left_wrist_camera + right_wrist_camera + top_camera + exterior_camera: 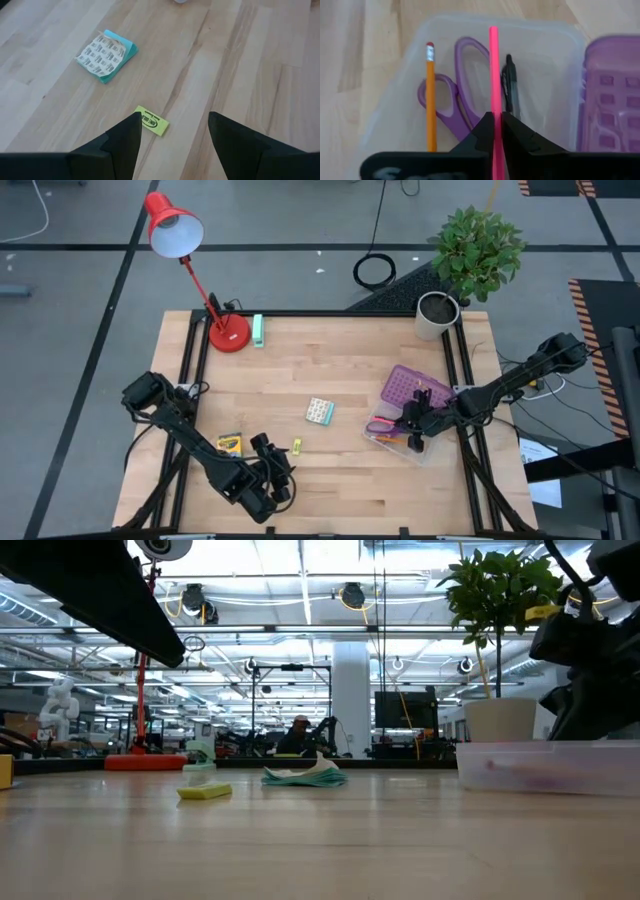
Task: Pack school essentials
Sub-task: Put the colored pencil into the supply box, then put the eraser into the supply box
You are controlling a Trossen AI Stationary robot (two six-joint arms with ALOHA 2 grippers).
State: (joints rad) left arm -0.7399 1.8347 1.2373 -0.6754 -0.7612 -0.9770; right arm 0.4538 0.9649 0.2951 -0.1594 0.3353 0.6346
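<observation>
Pink pencil held over the clear box, ready to go in.

The right gripper (494, 131) has its jaws clamped on the pink pencil (493, 70), which hangs over the clear box (395, 105) where the orange pencil (430, 100), scissors (462, 95) and pen (510, 85) already lie; the purple lid (610, 95) stands open beside them. To do this well, I would lower the pencil until it lies along the others, in the free strip between scissors and pen, then let go low so it does not bounce out over the wall. The left gripper (173, 131), jaws apart, hovers near the table's front edge just short of the yellow piece (151, 121), with the patterned pack (106, 54) farther on; the crayon box (229, 444) lies beside that arm. All three are not yet packed.
</observation>
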